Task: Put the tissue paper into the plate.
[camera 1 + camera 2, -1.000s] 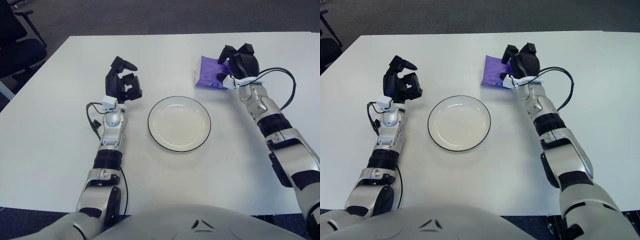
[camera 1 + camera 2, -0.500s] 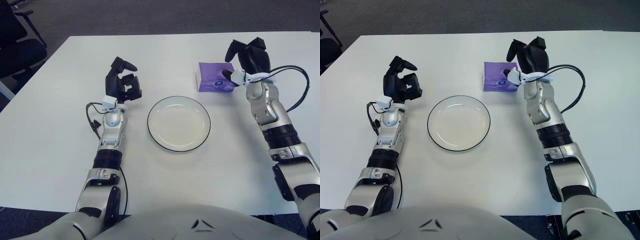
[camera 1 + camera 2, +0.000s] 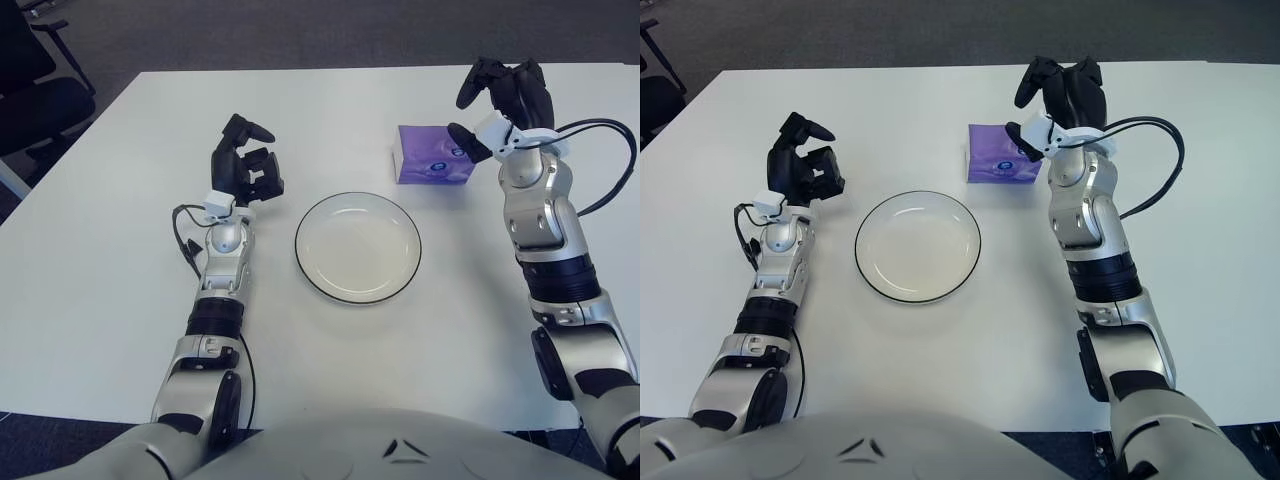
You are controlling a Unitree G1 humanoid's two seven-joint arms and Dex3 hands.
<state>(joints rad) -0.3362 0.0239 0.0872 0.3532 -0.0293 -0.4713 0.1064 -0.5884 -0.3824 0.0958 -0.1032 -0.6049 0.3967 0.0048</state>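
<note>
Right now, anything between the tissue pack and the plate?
Nothing: only bare white table separates the purple tissue pack from the plate, clear in both eye views. The right hand sits beside the pack's right edge, open.

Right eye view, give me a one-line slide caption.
Right robot hand open beside the purple tissue pack; the plate sits empty, left robot hand idle to its left.
</note>
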